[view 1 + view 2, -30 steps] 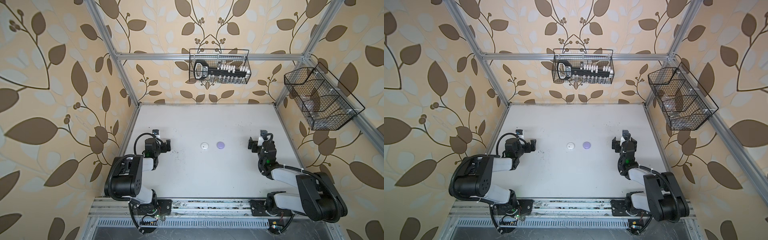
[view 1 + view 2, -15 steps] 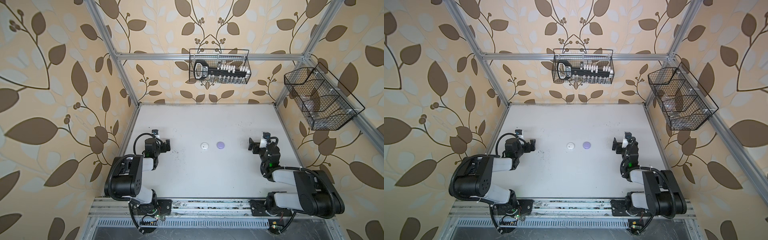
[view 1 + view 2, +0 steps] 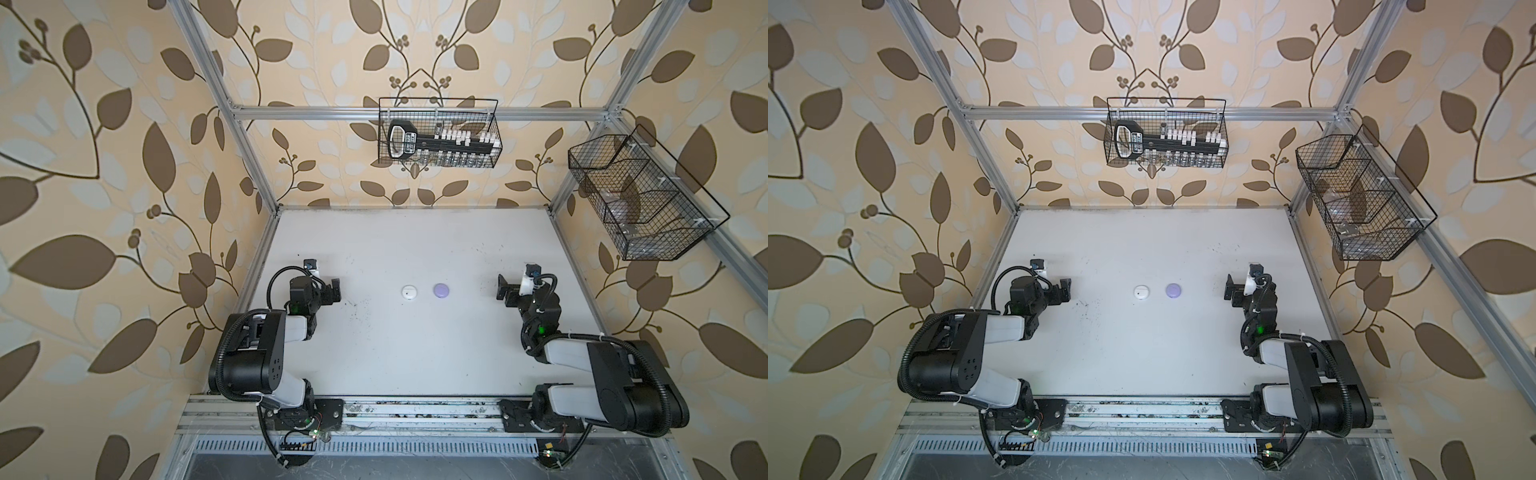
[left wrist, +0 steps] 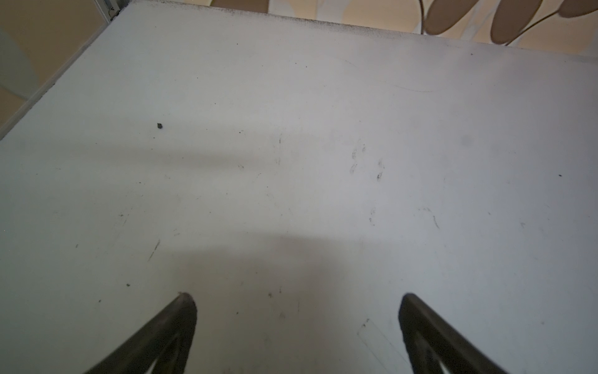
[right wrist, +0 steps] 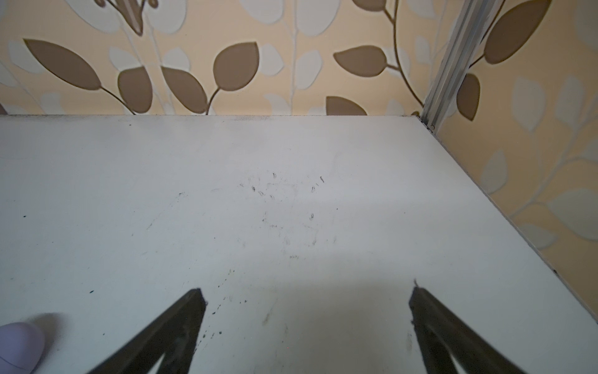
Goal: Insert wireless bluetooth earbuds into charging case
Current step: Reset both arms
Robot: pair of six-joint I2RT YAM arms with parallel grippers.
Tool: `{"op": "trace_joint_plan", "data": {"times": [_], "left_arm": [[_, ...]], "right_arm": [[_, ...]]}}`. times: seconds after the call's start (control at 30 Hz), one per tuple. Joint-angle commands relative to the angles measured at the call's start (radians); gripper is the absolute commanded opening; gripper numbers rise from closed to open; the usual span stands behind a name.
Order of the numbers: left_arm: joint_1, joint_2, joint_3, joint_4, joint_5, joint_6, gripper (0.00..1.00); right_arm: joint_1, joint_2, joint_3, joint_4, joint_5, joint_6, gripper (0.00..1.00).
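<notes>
- Fingers (image 4: 174, 323) of left gripper (image 4: 297, 298): spread wide and released, nothing btwn them. Only bare, scuffed table (image 4: 291, 145) shows beyond the tips.
- Fingers (image 5: 181, 323) of right gripper (image 5: 307, 294): spread wide and released, nothing btwn them.
- Pos., both top views: left gripper sits at 9 o'clock of table centre. Right gripper (image 3: 503, 291) sits at 3 o'clock. The two face each other, tips pointing inward.
- White case (image 3: 409, 291): round, lid closed, flat on table near centre. It is well apart from left gripper, which lies at its 9 o'clock.
- Lavender case (image 3: 441, 290): round, lid closed, just beside white case at its 3 o'clock, not touching it. It is apart from right gripper; its edge shows in right wrist view (image 5: 17, 349).
- Earbuds: not visible in any view.
- Left arm (image 3: 257, 357): folded at approx. 7 o'clock of table.
- Right arm (image 3: 602, 374): folded at approx. 5 o'clock of table.
- Rail (image 3: 415, 411): carries both arm bases along the 6 o'clock edge.
- Wire basket (image 3: 438, 133): hangs on the 12 o'clock wall, holding a black tool w/ white parts.
- Second wire basket (image 3: 640, 199): hangs on the wall at approx. 2 o'clock.
</notes>
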Motion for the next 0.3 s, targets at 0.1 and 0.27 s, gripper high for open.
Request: {"op": "trace_joint_plan", "data": {"times": [0.1,0.27], "left_arm": [[0.011,-0.007,0.021,0.030,-0.006,-0.003,0.99],[0.010,-0.009,0.019,0.030,-0.006,-0.004,0.99]], "right_arm": [[0.008,0.002,-0.014,0.038,-0.002,-0.009,1.00],[0.007,0.000,-0.014,0.040,-0.004,-0.009,1.00]]}}
